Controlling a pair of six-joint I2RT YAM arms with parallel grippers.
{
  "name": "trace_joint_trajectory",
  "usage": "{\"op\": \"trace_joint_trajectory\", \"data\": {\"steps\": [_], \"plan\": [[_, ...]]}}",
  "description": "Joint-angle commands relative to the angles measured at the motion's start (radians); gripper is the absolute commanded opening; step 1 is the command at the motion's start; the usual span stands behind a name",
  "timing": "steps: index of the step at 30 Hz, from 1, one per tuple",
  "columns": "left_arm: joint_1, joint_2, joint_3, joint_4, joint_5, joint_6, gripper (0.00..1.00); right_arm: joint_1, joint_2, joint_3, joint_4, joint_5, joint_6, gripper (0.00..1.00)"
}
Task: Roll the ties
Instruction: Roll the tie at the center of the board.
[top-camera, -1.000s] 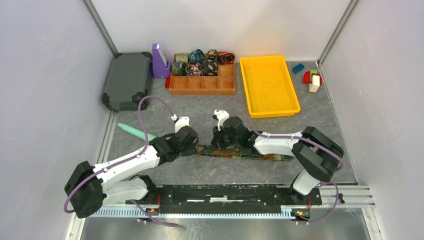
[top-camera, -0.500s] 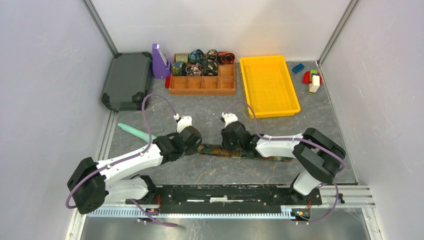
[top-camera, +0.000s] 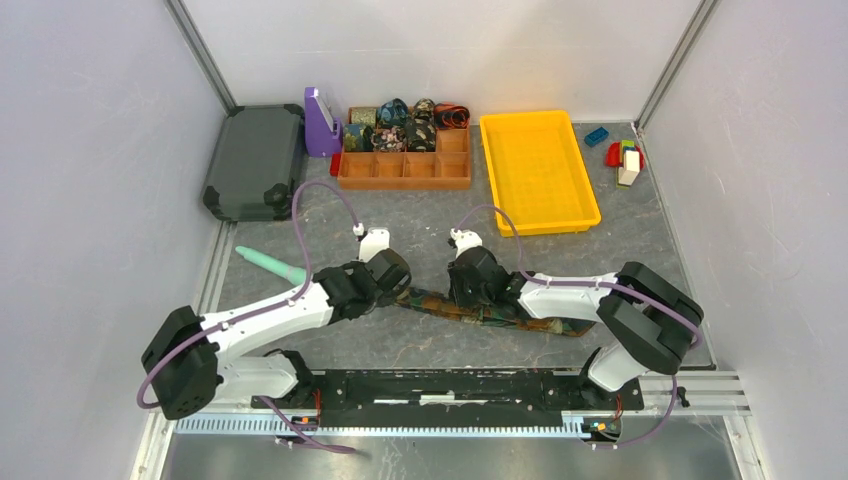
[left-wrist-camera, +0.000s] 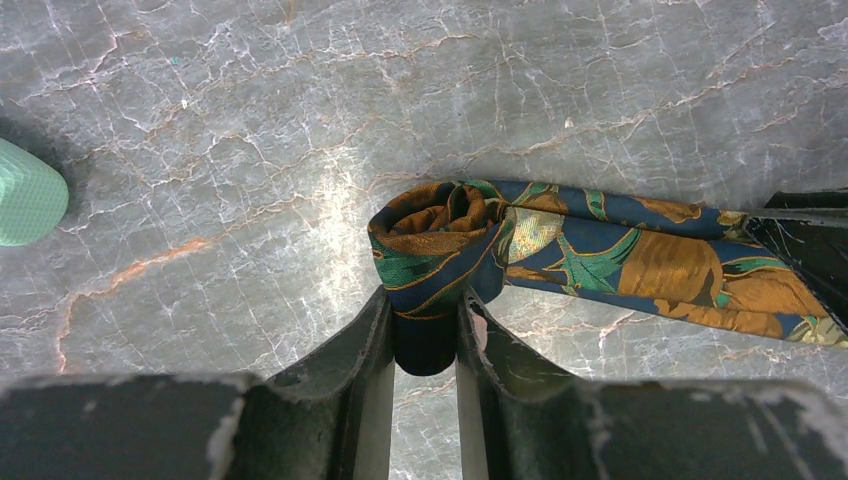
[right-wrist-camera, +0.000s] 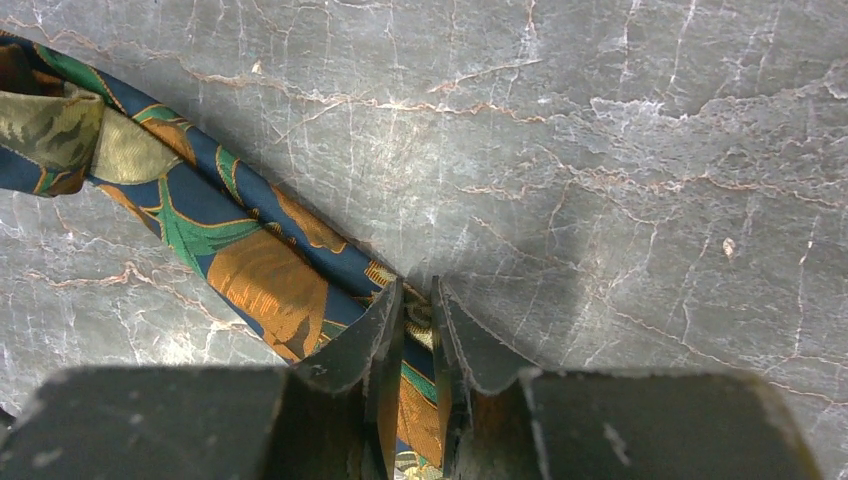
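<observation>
A blue, green and orange patterned tie (top-camera: 520, 318) lies as a long strip across the near middle of the table. Its left end is wound into a small coil (left-wrist-camera: 435, 240). My left gripper (top-camera: 395, 290) is shut on that coil (left-wrist-camera: 425, 305). My right gripper (top-camera: 468, 300) is shut on the flat strip (right-wrist-camera: 270, 270) further along, pinching its edge between the fingers (right-wrist-camera: 415, 320). Several rolled ties (top-camera: 400, 125) sit in the back compartments of the brown divided tray (top-camera: 405, 168).
A yellow bin (top-camera: 537, 170) stands right of the brown tray. A grey case (top-camera: 255, 160) and a purple stand (top-camera: 320, 122) are at the back left. A teal-green stick (top-camera: 270, 263) lies behind my left arm. Toy blocks (top-camera: 622, 155) sit at the back right.
My right gripper has moved a little to the right and nearer along the tie. The strip's right part now slants down toward the near right.
</observation>
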Motion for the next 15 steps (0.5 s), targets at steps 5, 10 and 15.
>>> {"op": "trace_joint_trajectory", "data": {"steps": [5, 10, 15], "plan": [[-0.019, 0.071, 0.075, -0.018, -0.104, 0.027, 0.20, 0.006, -0.032, -0.001, -0.044, -0.019, -0.002, 0.23], [-0.047, 0.111, 0.100, -0.047, -0.152, 0.033, 0.19, -0.004, -0.059, 0.029, -0.085, 0.015, -0.026, 0.25], [-0.075, 0.152, 0.131, -0.084, -0.203, 0.037, 0.19, -0.028, -0.127, 0.038, -0.126, 0.047, -0.061, 0.31]]}}
